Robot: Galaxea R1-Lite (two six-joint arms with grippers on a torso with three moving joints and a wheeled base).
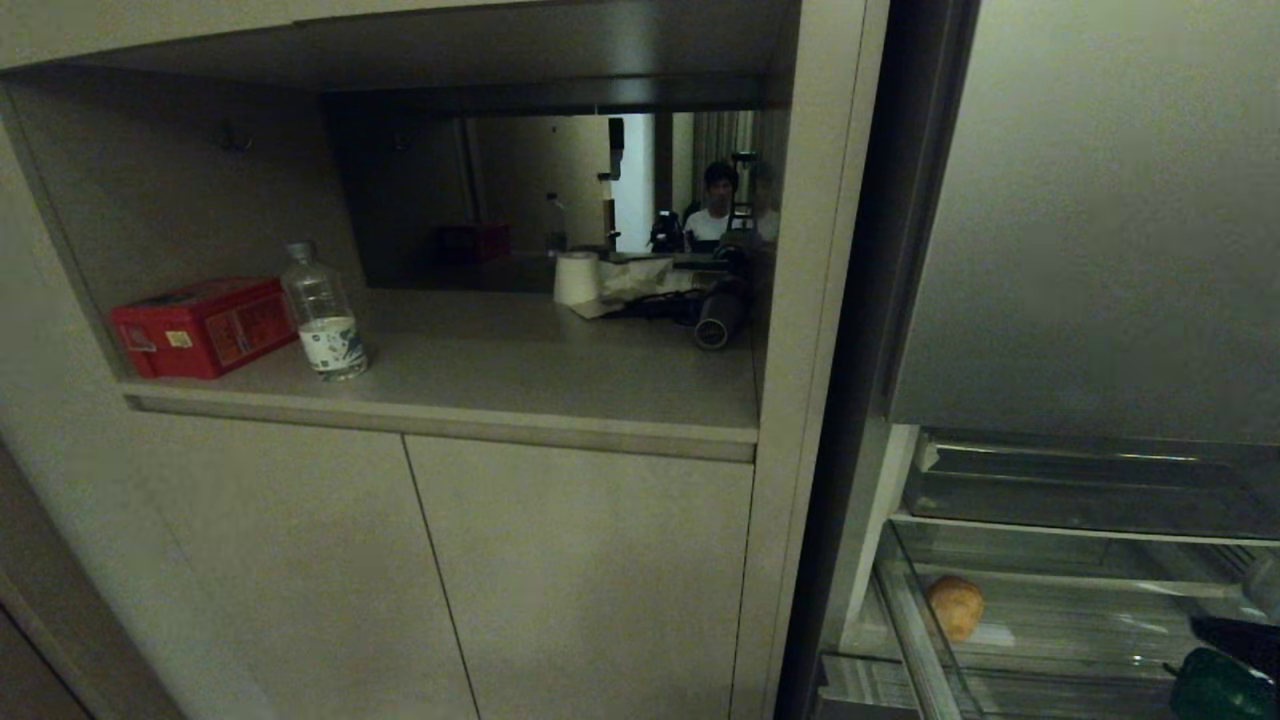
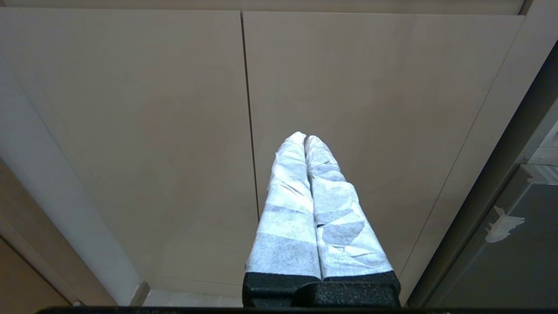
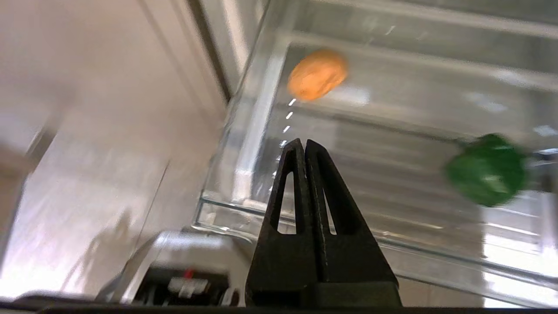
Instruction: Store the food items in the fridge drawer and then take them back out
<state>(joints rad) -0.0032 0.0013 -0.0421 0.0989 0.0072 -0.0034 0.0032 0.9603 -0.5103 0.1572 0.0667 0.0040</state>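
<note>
Pulled out at lower right in head view: fridge drawer point(image 1: 1060, 590), clear bin exposed. Inside, resting on bin floor: potato point(image 1: 955, 606) near the left wall, and glossy green item point(image 1: 1222, 686) toward the right, well apart from potato. Both apparently stored, so judged to be at the taking-out half of the task.

Right gripper point(image 3: 305, 146) pressed together, pinching nothing, hovering over the front rim of the bin, pointing down between the two food items, nearer to potato point(image 3: 317, 74) than to green item point(image 3: 486, 170). Strong blur in right wrist view, probably from fast arm motion.

Left gripper point(image 2: 304, 138) also pressed together, white-wrapped, empty, parked facing the beige cabinet doors point(image 2: 174, 109), away from the drawer.

Possible troubles from here:
- Descending with jaws not spread first: would only push potato and roll it along the smooth bin floor, no grasp
- Coming in too low or too quick: could knock against the clear front rim, hard to see, and shove the drawer inward
- Rounded, glossy green item: likely to slip out of a pinch placed off-centre, then drop back or roll under the upper shelf
- Potato close to the left wall: little room for one finger on that side, risk of jamming against the plastic

On the counter point(image 1: 520, 380) at left: water bottle point(image 1: 323, 325) and red box point(image 1: 200, 325), not involved
</note>
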